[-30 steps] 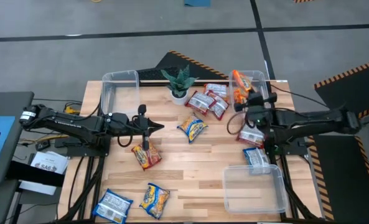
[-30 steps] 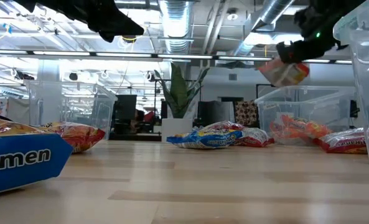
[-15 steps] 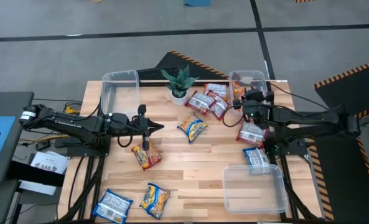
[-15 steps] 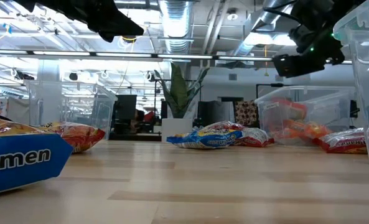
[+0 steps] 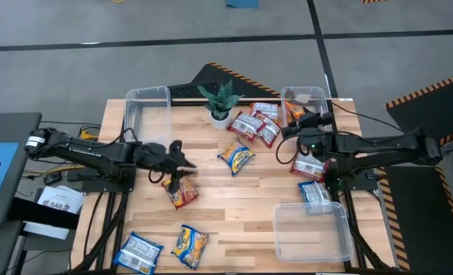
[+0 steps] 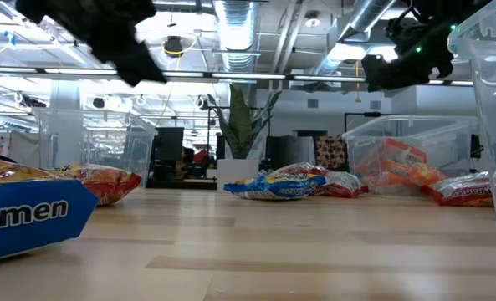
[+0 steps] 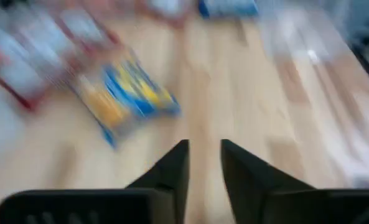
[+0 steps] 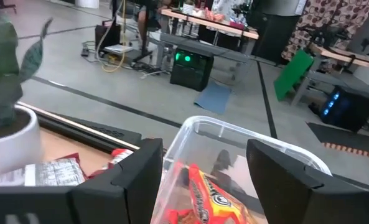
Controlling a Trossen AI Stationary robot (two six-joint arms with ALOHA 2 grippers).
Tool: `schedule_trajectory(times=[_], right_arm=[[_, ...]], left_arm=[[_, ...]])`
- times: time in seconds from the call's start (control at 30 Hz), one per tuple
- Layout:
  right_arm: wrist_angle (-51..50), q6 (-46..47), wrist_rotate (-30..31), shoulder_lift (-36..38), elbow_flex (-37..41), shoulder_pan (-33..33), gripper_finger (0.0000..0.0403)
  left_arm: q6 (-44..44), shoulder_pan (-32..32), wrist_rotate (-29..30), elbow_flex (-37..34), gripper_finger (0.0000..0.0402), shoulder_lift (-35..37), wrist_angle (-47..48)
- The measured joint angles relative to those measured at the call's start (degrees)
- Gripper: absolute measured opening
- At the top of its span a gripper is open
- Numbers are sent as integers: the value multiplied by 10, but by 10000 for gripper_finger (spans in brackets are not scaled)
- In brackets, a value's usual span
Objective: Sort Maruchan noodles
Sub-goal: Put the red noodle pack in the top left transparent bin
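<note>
Several ramen packets lie flat on the wooden table: a yellow-and-blue one (image 5: 236, 156), an orange one (image 5: 180, 191), red-and-white ones (image 5: 255, 124) near the plant, and another (image 5: 309, 165) under my right arm. Orange packets (image 8: 203, 193) lie in the far right clear bin (image 5: 304, 98). My right gripper (image 5: 301, 124) hangs open and empty above that bin's near edge; it also shows in its wrist view (image 8: 204, 149). My left gripper (image 5: 184, 160) hovers above the table between the orange and yellow-and-blue packets, empty, its fingers a narrow gap apart (image 7: 204, 155).
A potted green plant (image 5: 220, 103) stands at the far middle. A clear bin (image 5: 146, 107) stands at the far left and another (image 5: 312, 229) at the near right. Blue-and-white packets (image 5: 138, 250) (image 5: 314, 191) and a yellow one (image 5: 189, 244) lie near the front.
My right gripper carried an orange packet over the far right bin and opened; the packet fell into the bin among the others. The gripper has stayed open above the bin's near edge. My left gripper has swung and tipped down toward the table, near the orange packet.
</note>
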State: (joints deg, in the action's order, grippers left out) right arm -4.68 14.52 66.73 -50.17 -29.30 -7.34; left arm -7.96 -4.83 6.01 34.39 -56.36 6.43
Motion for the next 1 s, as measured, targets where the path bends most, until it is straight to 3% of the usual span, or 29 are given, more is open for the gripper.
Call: schedule_trajectory(times=[0.2,0.4,0.7,0.87,1.0], right_arm=[[2,0,-2,0,0,1,255],[4,0,-11,0,0,1,256],[4,0,-23,-1,0,1,256],[4,0,-25,-1,0,-4,256],[4,1,-27,-1,0,-3,256]], left_arm=[[-37,-37,-40,16,183,0,144],[-37,-84,-41,16,239,-13,179],[29,-103,-31,16,252,-116,176],[110,-103,66,16,252,-179,172],[150,-103,94,18,252,-221,166]])
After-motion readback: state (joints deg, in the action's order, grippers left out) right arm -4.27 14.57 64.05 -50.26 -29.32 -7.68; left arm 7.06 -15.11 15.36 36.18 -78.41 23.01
